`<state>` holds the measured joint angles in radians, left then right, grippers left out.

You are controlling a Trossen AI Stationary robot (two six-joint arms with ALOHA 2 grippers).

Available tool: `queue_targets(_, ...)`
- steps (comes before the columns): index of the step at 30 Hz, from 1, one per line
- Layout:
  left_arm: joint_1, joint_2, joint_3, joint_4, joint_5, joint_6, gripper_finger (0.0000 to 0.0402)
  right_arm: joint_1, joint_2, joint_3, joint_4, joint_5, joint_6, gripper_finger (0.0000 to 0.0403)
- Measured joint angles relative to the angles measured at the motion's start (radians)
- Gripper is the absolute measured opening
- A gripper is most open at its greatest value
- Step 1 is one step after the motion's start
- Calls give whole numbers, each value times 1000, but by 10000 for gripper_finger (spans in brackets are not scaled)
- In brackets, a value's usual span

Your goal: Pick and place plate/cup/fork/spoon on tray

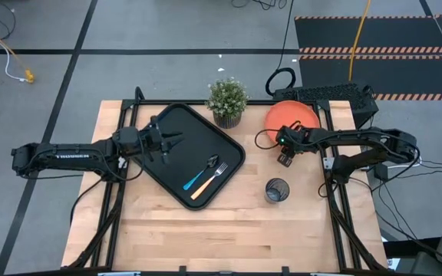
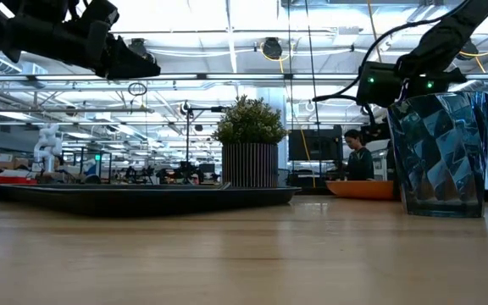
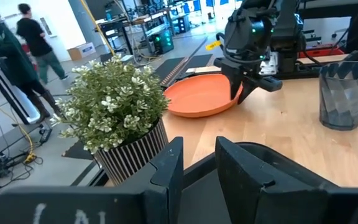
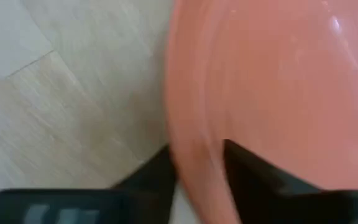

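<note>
The orange plate (image 1: pixel 291 115) lies flat on the table at the far right. My right gripper (image 1: pixel 285 156) is at its near edge, closing on the rim. The black tray (image 1: pixel 181 134) sits left of centre. On its near right part lie the blue-handled spoon (image 1: pixel 203 173) and the orange-handled fork (image 1: pixel 211 182). The dark cup (image 1: pixel 277 189) stands upright on the table, nearer than the plate. My left gripper (image 1: pixel 167 142) hovers over the tray's far part, slightly open with nothing between its fingers (image 3: pixel 169 165). My right gripper straddles the plate's rim (image 4: pixel 194 143) at the plate's near edge. One finger (image 4: pixel 247 171) lies on the inner face and the other (image 4: pixel 157 171) outside the rim. The fingers slant steeply down onto it from above. The plate still seems to rest on the table.
A potted green plant (image 1: pixel 227 100) stands at the table's far edge between tray and plate. The cup is close to the right arm, on its near side. Bare wood lies along the near edge. People move in the room beyond the table.
</note>
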<state>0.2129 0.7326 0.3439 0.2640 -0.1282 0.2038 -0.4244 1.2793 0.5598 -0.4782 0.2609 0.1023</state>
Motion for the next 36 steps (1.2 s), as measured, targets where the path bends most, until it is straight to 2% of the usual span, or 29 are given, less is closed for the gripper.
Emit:
queue_targets(2, 4, 0, 0, 1, 0, -4, 97, 1, 0, 0, -2, -3, -28, 29)
queue_targets(6, 5, 0, 0, 1, 0, -11, 97, 7, -6, 2, -4, 19, -40, 7)
queue_targets(11, 5, 0, 0, 1, 0, -19, 97, 46, -50, 51, -84, 33, -16, 2)
queue_targets(20, 5, 0, 0, 26, -1, -22, 97, 163, -87, 332, -388, 122, -50, 0)
queue_targets(28, 5, 0, 0, 32, -1, -22, 97, 303, 20, 620, -542, 189, -146, 0)
queue_targets(36, 1, 0, 0, 52, 12, -30, 97, 411, 229, 876, -684, 244, -193, 0)
